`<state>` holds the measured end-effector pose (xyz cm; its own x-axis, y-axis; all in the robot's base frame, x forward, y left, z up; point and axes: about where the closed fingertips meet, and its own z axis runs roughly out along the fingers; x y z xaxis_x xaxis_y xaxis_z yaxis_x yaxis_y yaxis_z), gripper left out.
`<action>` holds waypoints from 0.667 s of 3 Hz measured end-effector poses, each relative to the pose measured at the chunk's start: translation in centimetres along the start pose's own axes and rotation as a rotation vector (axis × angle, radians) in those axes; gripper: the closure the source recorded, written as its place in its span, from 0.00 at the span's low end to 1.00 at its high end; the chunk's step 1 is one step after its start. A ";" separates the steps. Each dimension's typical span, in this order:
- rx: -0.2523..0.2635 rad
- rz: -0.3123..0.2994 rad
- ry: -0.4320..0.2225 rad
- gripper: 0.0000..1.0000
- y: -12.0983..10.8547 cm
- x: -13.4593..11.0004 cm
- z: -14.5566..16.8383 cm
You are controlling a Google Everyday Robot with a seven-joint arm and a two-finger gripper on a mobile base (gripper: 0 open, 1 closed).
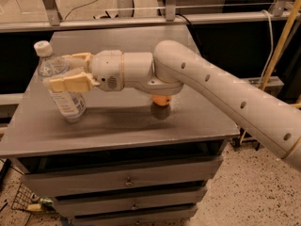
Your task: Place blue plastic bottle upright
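The blue plastic bottle [61, 86] is clear with a white cap and a pale label. It stands nearly upright, tilted a little to the left, with its base touching or just above the grey table top [117, 121] at the left side. My gripper [63, 72] is shut on the bottle's upper body, one tan finger in front and one behind. The white arm [211, 88] reaches in from the right.
An orange fruit [161, 100] lies on the table under the arm, mostly hidden by it. The table is a drawer cabinet [127, 182] with edges close to the bottle on the left and front. Metal rails [141, 20] run behind.
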<state>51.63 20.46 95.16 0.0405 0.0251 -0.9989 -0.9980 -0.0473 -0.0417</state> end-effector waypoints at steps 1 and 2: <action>0.012 0.007 -0.013 1.00 0.1 0.5 0.0; 0.022 0.013 -0.024 1.00 0.2 1.1 -0.1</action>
<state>51.50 20.35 94.09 0.0264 0.0488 -0.9985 -0.9993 -0.0255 -0.0277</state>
